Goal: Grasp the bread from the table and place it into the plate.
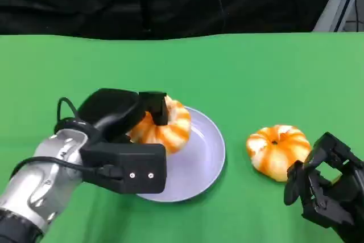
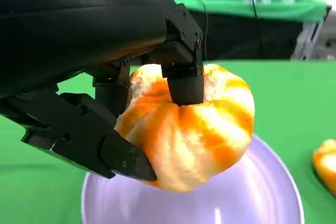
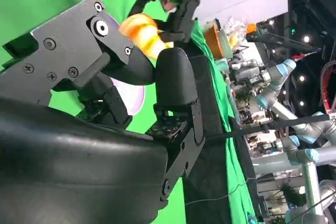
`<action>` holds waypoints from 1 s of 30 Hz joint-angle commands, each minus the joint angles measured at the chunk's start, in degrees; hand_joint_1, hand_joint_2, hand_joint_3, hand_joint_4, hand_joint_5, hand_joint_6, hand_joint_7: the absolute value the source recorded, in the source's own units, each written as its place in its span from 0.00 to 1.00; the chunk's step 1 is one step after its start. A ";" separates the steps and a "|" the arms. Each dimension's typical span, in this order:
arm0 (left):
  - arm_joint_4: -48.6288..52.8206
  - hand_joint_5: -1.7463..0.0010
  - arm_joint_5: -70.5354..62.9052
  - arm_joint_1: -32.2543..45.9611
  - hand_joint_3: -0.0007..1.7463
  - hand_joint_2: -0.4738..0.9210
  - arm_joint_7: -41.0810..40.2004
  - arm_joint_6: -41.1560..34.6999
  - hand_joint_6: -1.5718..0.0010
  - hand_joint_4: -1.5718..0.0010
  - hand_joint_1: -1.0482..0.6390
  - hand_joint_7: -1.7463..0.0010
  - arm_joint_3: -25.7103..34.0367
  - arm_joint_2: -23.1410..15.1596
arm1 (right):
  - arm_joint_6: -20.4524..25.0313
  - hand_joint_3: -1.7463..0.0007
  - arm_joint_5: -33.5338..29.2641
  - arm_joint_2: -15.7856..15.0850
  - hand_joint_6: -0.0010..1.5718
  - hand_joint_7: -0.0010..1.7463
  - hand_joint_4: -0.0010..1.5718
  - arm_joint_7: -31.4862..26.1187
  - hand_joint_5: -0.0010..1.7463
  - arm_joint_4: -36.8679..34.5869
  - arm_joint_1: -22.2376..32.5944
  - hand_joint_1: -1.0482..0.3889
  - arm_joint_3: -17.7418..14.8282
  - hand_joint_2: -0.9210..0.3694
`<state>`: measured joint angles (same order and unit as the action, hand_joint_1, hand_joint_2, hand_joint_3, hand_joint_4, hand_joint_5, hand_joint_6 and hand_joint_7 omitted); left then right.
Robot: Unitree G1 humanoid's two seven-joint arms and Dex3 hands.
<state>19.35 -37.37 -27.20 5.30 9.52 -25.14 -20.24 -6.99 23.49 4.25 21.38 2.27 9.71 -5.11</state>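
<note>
An orange-and-white striped bread (image 1: 170, 126) is gripped by my left hand (image 1: 122, 112) over the left part of the lavender plate (image 1: 202, 163). In the left wrist view black fingers (image 2: 181, 74) clamp the bread (image 2: 199, 135) from above and from the side, just above the plate (image 2: 257, 192). Whether the bread touches the plate I cannot tell. My right hand (image 1: 327, 183) is held above the table at the right with its fingers apart and nothing in them. The right wrist view shows that hand (image 3: 105, 103) up close, with the held bread (image 3: 139, 32) beyond it.
A second striped bread (image 1: 278, 151) lies on the green cloth between the plate and my right hand; it also appears at the edge of the left wrist view (image 2: 326, 163). A black curtain closes off the table's far edge.
</note>
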 commanded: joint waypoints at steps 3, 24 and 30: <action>4.92 0.00 -0.37 -2.42 0.10 1.00 2.22 0.15 0.65 0.58 0.64 0.08 -1.46 1.40 | 0.71 0.25 0.01 -0.33 0.41 0.98 0.56 -1.04 1.00 1.71 0.44 0.62 0.33 0.36; -7.52 1.00 -0.53 -0.13 0.34 1.00 14.51 -4.25 1.00 1.00 0.00 1.00 0.43 -4.04 | 1.10 0.25 0.59 -0.69 0.42 0.97 0.56 -1.48 1.00 2.31 0.78 0.62 0.73 0.36; -9.70 0.93 7.58 4.95 0.11 1.00 6.04 -3.58 0.69 0.76 0.53 0.95 7.96 1.78 | 0.87 0.25 0.80 -0.42 0.41 0.98 0.56 -1.19 1.00 2.29 0.93 0.62 0.45 0.36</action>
<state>10.87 -34.96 -24.62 13.60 4.99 -20.93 -20.02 -5.79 23.49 4.27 20.18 4.45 10.60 -3.93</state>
